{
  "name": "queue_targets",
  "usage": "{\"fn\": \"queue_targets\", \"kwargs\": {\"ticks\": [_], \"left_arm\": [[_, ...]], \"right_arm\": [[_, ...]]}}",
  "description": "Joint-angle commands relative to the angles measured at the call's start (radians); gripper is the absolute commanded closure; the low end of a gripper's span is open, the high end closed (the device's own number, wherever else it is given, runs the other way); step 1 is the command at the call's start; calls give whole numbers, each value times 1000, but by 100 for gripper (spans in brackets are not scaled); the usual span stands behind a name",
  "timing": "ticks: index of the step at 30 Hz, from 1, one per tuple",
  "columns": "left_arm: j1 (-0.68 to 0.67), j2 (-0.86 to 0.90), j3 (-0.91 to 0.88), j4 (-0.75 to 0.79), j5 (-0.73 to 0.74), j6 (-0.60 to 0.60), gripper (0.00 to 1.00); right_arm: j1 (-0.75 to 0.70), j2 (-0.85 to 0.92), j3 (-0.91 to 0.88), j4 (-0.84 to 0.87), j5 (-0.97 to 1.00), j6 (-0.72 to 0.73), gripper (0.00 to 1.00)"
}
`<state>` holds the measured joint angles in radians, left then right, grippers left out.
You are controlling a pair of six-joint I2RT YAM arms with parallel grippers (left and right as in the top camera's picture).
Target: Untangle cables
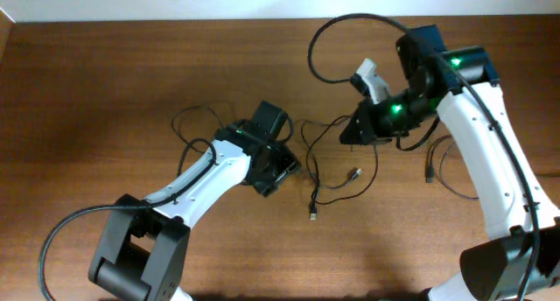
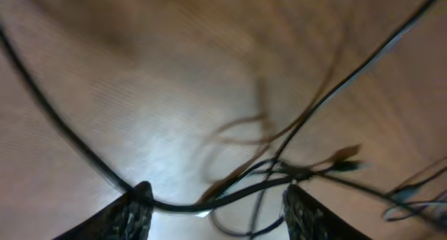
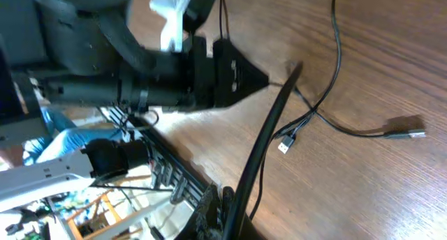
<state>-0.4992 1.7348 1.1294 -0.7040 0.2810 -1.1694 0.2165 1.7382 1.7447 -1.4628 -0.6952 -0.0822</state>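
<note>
black cords (image 3: 338, 51), thin, likely limp and light; your left gripper (image 2: 216, 198) gapes wide around one; right gripper (image 1: 350, 135) shut, hold unclear; pinch beside a plug (image 3: 405, 134).

white arm shells (image 1: 203, 172), black joints (image 1: 140, 248), green indicator lights (image 1: 395, 108), thick black wiring (image 1: 311, 49)

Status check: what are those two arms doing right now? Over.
Left gripper open, one cord between its fingers. Right gripper shut, hold unclear. Cables tangled mid-table. No obstruction seen.
</note>
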Motion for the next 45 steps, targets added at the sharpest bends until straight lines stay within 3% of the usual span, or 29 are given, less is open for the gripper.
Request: {"fn": "queue_targets", "kwargs": {"ticks": [1, 2, 4, 6, 7, 8, 9, 10, 12, 13, 15, 19, 23, 25, 29, 34, 38, 41, 43, 45], "left_arm": [[-2, 6, -11, 15, -61, -36, 40], [-2, 6, -16, 15, -85, -37, 42], [-2, 6, -50, 17, -115, -39, 58], [-2, 14, -79, 47, -151, -47, 62], [-2, 15, -85, 64, -167, -46, 78], [-2, 15, -85, 68, -170, -45, 100], [1, 13, -83, 68, -168, -35, 100], [10, 6, -74, 68, -140, 53, 100], [70, -85, -22, 60, -6, 372, 100], [108, -173, 10, 60, 41, 472, 100], [167, -362, 68, 60, 49, 535, 100], [274, -666, 115, 108, -79, 534, 100], [361, -934, 115, 191, -303, 527, 100], [374, -1011, 115, 192, -551, 526, 100], [374, -1027, 115, 167, -741, 527, 100], [374, -1014, 115, 97, -747, 526, 100], [374, -966, 115, 39, -689, 526, 100], [377, -880, 115, 10, -689, 527, 100], [380, -822, 115, -45, -690, 527, 100], [380, -747, 115, -117, -673, 527, 100]], "right_arm": [[34, 5, 7, 1, 44, -11, 96], [40, 5, 7, 5, 45, -11, 96], [40, 5, 7, 11, 45, -12, 96], [40, 5, 7, 11, 45, -12, 96], [40, 5, 7, 11, 45, -11, 96], [40, 3, 8, 14, 45, -12, 96], [40, -2, 8, 23, 41, -12, 96], [38, -13, 8, 39, 31, -12, 96], [37, -68, 8, 68, 40, -16, 96], [37, -83, 8, 65, 61, -15, 96], [38, -81, 8, 39, 69, -14, 96], [38, -80, 8, 11, 74, -15, 96], [38, -80, 6, -7, 171, 20, 96], [38, -80, 5, -25, 360, 116, 96], [37, -80, 4, -56, 750, 353, 96], [37, -79, -2, -58, 1017, 648, 96], [39, -70, -21, -50, 886, 586, 96], [24, -55, -69, -48, 1025, 593, 96], [-16, -47, -107, -47, 1109, 677, 96], [-63, -47, -143, -32, 985, 669, 96]]}}
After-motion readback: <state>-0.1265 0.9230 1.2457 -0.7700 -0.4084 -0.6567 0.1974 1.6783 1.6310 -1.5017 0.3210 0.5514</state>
